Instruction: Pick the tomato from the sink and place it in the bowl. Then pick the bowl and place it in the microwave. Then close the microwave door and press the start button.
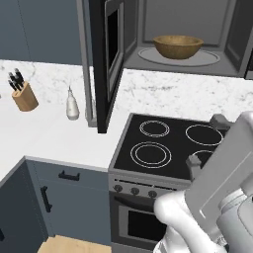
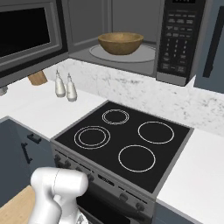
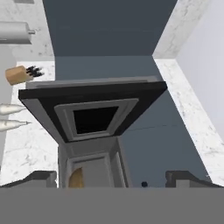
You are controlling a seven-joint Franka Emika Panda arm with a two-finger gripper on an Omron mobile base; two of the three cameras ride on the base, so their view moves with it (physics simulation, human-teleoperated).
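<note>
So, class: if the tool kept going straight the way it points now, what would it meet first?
Most likely the open microwave door, which stands squarely ahead between the tool's spread fingers; depth is hard to judge.

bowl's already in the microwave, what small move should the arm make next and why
Probably swing the open gripper toward the outer face of the black-framed microwave door to push it shut. The wide light-brown wooden bowl already sits on the round turntable inside the dark built-in microwave, the door stands wide open, and the fingers hold nothing. Whether the tomato is inside the bowl cannot be seen.
</note>
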